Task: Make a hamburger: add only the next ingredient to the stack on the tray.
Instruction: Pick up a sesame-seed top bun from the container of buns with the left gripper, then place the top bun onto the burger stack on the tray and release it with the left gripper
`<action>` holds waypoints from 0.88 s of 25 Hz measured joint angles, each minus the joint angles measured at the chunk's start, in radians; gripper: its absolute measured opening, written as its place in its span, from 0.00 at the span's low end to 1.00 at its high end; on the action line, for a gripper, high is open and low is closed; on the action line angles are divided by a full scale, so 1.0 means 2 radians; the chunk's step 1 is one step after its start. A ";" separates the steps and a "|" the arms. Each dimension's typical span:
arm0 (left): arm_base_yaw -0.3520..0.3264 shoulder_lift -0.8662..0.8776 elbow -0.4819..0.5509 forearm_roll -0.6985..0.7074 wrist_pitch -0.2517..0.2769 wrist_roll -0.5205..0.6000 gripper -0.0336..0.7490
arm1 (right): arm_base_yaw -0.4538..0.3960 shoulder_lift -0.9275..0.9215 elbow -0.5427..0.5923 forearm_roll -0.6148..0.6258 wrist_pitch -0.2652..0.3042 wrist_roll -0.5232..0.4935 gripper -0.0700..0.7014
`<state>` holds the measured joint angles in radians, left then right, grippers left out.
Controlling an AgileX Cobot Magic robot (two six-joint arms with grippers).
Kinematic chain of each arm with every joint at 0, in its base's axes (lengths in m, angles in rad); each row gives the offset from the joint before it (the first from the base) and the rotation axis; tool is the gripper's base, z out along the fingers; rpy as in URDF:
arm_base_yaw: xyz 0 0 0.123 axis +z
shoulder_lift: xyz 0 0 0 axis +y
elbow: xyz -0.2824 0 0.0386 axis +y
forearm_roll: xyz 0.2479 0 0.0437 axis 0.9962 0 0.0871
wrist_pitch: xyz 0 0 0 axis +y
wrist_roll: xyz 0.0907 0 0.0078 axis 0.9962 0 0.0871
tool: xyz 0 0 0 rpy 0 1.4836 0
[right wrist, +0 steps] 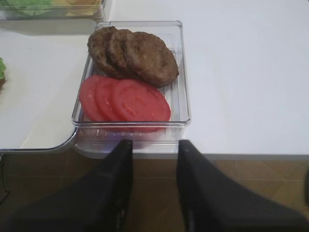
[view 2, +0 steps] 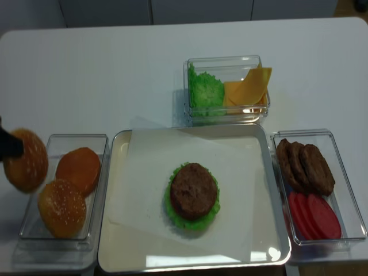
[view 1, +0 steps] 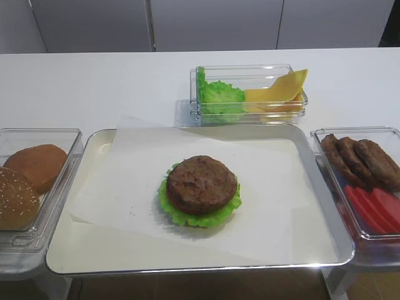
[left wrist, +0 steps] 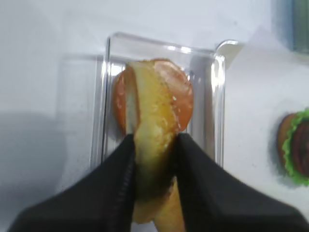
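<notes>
The left claw point(left wrist: 154, 166) is clenched on a sesame bun top point(left wrist: 153, 145), gripped edgewise between its black fingers point(left wrist: 118, 183) above the clear bun box point(left wrist: 212, 96) at the frame's centre. The stack point(view 1: 200, 190) sits mid-tray point(view 1: 94, 250), well apart. The right claw point(right wrist: 153, 169) hangs released, holding nothing, just below the patty-and-tomato box point(right wrist: 181, 72).

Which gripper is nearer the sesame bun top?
Left. The left gripper is shut on the sesame bun top, lifted above the bun box. The right gripper hovers by the patty-and-tomato box.
</notes>
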<state>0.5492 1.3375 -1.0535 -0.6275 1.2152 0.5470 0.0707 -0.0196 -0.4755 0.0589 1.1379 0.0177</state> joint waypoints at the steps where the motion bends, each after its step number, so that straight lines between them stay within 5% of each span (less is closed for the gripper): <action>1: 0.000 -0.004 -0.010 -0.007 0.000 -0.005 0.28 | 0.000 0.000 0.000 0.000 0.000 0.000 0.42; 9: -0.015 -0.036 -0.035 -0.065 0.006 -0.040 0.26 | 0.000 0.000 0.000 0.000 0.000 0.000 0.42; 19: -0.215 -0.036 -0.019 -0.064 0.005 -0.115 0.26 | 0.000 0.000 0.000 0.000 0.000 0.001 0.42; 22: -0.267 -0.036 0.012 -0.070 -0.021 -0.127 0.26 | 0.000 0.000 0.000 0.000 0.000 0.001 0.42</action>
<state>0.0157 1.2649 -1.0287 -0.7677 1.1727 0.2923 0.0707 -0.0196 -0.4755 0.0589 1.1379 0.0203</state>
